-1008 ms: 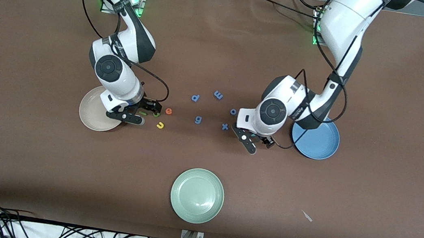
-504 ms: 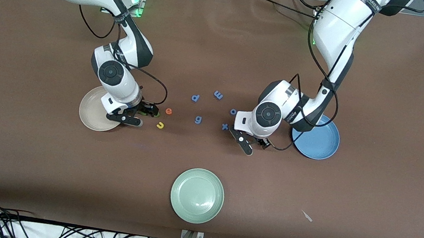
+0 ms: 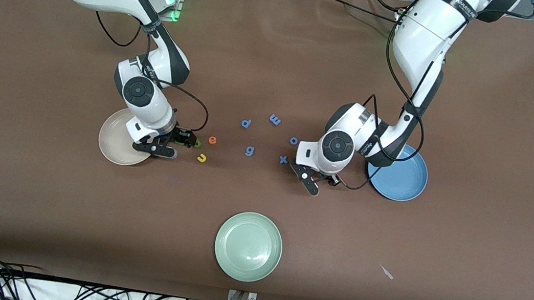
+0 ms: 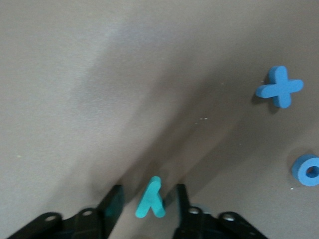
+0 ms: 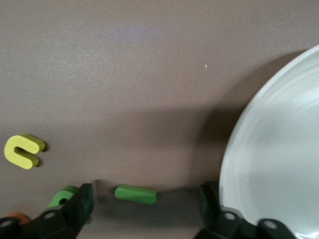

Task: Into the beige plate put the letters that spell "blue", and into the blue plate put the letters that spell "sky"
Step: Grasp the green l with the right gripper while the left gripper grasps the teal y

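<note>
Left gripper jaws straddle the teal "y", not touching; right gripper jaws stand wide around the green "l" bar.

— What moved?
— The right gripper has sunk lower at mid-frame and edged toward the beige plate. In the front view it now largely covers the green "l", which showed between its fingers before.
— And the other arm?
— The left gripper has come down lower over the table, its fingers drawn closer about the teal "y".
</note>
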`<state>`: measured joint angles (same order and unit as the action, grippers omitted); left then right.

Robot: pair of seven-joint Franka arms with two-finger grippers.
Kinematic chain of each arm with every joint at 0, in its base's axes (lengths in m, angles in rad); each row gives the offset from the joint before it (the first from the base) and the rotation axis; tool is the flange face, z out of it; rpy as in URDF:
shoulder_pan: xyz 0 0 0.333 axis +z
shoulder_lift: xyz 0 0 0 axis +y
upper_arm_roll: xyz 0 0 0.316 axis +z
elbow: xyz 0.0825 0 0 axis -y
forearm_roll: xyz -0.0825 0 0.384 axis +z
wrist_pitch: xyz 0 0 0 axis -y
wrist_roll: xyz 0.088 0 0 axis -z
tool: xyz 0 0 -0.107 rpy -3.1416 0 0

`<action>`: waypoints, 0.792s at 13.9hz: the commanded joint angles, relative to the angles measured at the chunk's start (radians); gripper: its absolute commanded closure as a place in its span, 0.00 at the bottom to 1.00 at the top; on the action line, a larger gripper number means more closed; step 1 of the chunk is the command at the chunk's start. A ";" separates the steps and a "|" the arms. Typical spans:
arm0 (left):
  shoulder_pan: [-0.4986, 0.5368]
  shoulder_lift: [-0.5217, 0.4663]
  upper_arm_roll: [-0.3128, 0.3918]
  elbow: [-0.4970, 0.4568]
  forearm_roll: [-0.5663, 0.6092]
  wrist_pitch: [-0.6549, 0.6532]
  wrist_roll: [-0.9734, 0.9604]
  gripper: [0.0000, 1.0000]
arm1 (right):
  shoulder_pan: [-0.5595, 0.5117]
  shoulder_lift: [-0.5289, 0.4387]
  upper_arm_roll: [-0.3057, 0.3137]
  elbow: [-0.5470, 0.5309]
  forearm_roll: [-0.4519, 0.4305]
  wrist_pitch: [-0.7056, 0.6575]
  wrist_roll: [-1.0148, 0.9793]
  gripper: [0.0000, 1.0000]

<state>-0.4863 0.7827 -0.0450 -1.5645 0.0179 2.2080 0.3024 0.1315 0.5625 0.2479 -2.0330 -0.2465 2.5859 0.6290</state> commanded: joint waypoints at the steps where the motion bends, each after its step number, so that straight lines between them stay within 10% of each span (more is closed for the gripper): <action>1: 0.002 -0.008 0.000 -0.025 -0.016 0.012 0.012 0.81 | -0.013 0.005 0.007 -0.016 -0.023 0.034 0.017 0.24; 7: 0.014 -0.088 0.013 -0.011 -0.016 -0.089 0.018 0.87 | -0.013 0.010 0.007 -0.015 -0.023 0.033 0.017 0.69; 11: 0.060 -0.152 0.022 -0.006 -0.015 -0.164 0.023 0.88 | -0.013 -0.019 0.007 -0.009 -0.025 -0.016 0.000 0.76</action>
<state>-0.4466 0.6820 -0.0319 -1.5561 0.0178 2.0920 0.3035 0.1288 0.5565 0.2497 -2.0343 -0.2481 2.5962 0.6286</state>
